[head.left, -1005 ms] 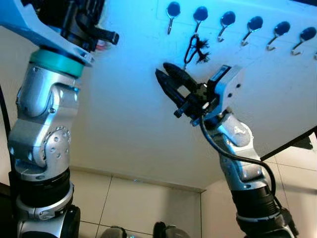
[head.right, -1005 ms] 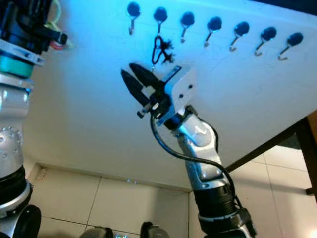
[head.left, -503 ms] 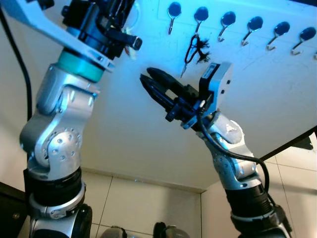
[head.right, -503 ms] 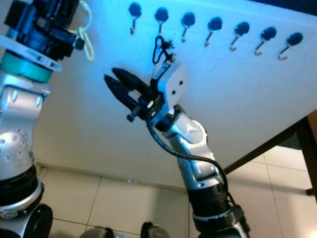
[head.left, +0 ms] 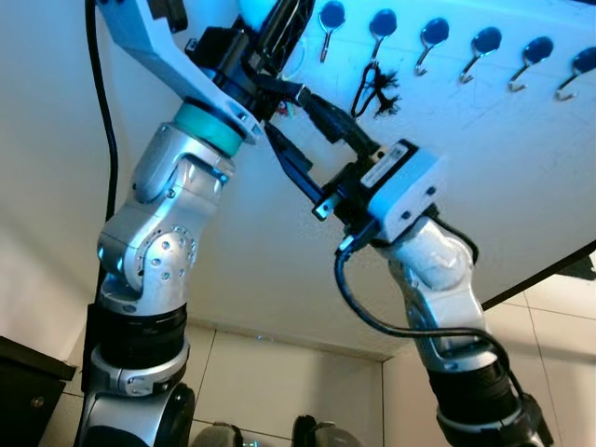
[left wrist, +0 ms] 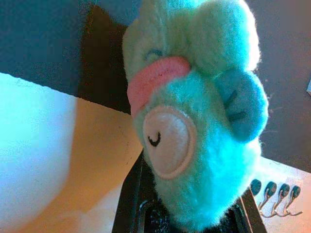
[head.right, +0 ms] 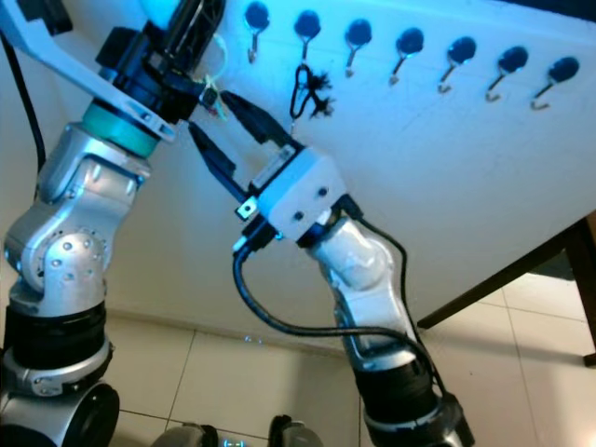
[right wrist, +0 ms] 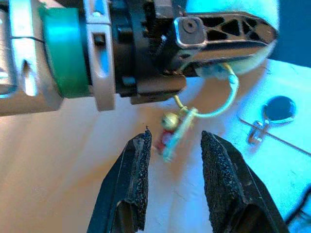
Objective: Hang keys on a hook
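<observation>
Right wrist view: right tool [right wrist: 172,150] spread wide w/ nothing gripped, rough black pads either side of the keys [right wrist: 174,131], not yet touching. Keys = small gold bell plus reddish and pale bits, dangling on a thin yellow-green cord loop [right wrist: 228,97] under the left tool [right wrist: 221,36].

Left wrist view: plush keychain toy [left wrist: 194,111], fuzzy mint-green fur, pink patch, round cream disc w/ a stitched mark, blue ear; pinched at its base by the left tool, so closed on the plush end of the key bunch.

Left eye view: both arms raised close together in front of the white wall, near the left end of the hook row [head.left: 452,47]. Left tool [head.left: 270,37] up high beside the first hook [head.left: 328,23]; right tool [head.left: 303,140] reaching in from below toward the hanging cord.

Progress, as a guess: keys not hung yet, cord loop free of any hook. Looks like a handover or a re-grip on the loop under way; left to do: take the loop, lift it over a free hook, let go.

Hooks: dark round caps w/ thin bent metal wire. Second hook taken by a black tangled bunch [head.left: 371,88] w/ a dark loop. Wall smooth, matte, blue-tinted by light.
</observation>
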You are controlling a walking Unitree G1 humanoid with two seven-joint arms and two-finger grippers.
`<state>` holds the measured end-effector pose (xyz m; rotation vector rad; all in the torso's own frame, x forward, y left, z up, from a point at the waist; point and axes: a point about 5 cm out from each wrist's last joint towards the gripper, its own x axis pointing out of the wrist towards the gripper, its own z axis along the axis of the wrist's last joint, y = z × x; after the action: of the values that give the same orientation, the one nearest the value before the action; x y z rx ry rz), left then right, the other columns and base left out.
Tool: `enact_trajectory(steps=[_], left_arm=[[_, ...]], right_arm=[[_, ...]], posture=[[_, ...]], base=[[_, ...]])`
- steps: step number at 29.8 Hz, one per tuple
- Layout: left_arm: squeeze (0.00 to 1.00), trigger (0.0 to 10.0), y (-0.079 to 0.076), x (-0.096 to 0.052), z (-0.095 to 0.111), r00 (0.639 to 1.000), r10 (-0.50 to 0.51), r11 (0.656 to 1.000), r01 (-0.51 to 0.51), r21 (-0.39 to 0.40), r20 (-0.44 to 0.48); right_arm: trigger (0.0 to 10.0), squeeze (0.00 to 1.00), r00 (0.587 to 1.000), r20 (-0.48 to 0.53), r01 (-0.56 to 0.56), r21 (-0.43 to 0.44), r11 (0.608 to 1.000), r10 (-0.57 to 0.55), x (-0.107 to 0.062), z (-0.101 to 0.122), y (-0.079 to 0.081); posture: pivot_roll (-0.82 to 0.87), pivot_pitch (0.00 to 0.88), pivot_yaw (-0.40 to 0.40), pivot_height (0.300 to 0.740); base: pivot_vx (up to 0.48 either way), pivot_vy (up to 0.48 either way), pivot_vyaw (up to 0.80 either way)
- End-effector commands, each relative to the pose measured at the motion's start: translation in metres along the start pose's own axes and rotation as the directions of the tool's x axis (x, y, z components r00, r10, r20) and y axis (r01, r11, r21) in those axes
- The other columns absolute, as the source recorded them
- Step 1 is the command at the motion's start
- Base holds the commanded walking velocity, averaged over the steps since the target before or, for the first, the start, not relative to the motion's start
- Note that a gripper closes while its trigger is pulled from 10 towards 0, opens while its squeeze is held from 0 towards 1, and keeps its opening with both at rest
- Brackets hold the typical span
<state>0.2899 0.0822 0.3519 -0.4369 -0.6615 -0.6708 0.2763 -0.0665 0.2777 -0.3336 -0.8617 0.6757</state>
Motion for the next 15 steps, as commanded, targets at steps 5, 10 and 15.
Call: enact_trajectory(steps=[5, 10, 15], left_arm=[[0.00, 10.0, -0.005, 0.002, 0.001, 1.000, -0.022, 1.000, 0.022, -0.003, 0.014], [0.00, 10.0, -0.006, 0.001, 0.003, 1.000, -0.021, 1.000, 0.021, 0.000, 0.021], [0.00, 10.0, -0.006, 0.001, 0.004, 0.999, -0.019, 1.000, 0.019, 0.001, 0.028]], right_arm=[[10.0, 0.00, 0.995, -0.061, 0.076, 0.018, 0.997, -0.075, -0.003, -0.012, 0.001], [10.0, 0.00, 0.991, -0.072, 0.115, 0.057, 0.992, -0.111, -0.002, -0.019, 0.001], [10.0, 0.00, 0.992, -0.062, 0.111, 0.079, 0.991, -0.107, 0.006, -0.022, 0.003]], posture=[[0.08, 0.117, 0.049, 0.740], [0.09, 0.111, 0.047, 0.740], [0.10, 0.110, 0.039, 0.740]], base=[[0.000, 0.000, 0.00], [0.000, 0.000, 0.00], [0.000, 0.000, 0.00]])
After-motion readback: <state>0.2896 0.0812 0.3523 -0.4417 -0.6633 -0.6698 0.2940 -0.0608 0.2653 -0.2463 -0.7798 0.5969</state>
